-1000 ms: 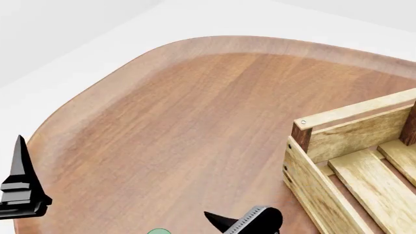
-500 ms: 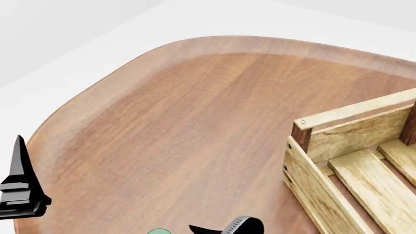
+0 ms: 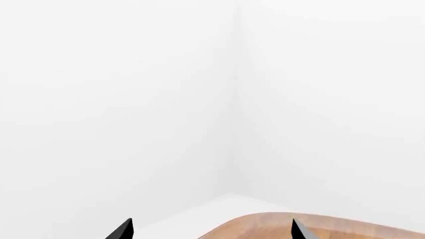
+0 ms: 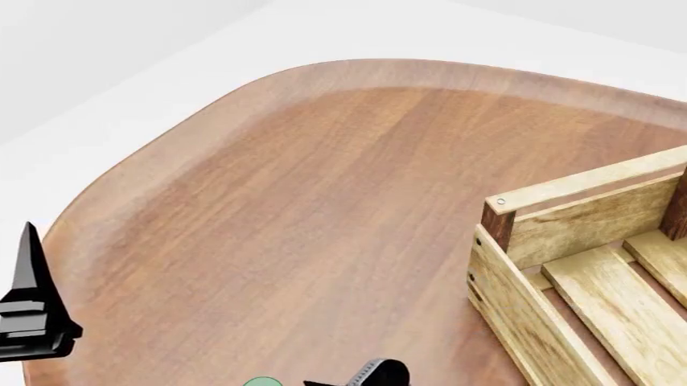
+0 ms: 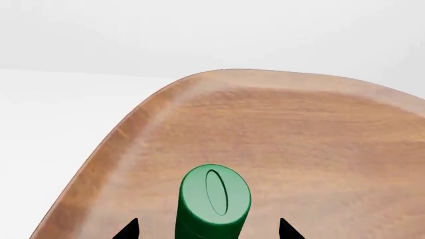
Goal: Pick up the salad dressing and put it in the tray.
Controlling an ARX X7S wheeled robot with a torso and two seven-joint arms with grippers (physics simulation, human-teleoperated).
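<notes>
1. Since the earlier frames the right pincer (image 4: 359,378) has slid left and toward the robot along the head view's lower edge, closing on the bottle; the left pincer (image 4: 32,322) has hardly stirred.
2. Only a sliver of the bottle's (image 5: 212,201) green cap (image 4: 261,383) shows in the head view, on the table (image 4: 322,201) at the near edge, just left of the right pincer.
3. From the right wrist, the bottle stands upright, long axis vertical, its cap between the two fingertips (image 5: 129,230), which sit apart on either side without touching: released, straddling it.
4. My judgement: the right arm is far nearer and already lined up, so it needs only to close.
5. The left pincer, also released with tips spread (image 3: 123,230), idles well off to the left.
6. The tray (image 4: 580,265) lies well to the right.
</notes>
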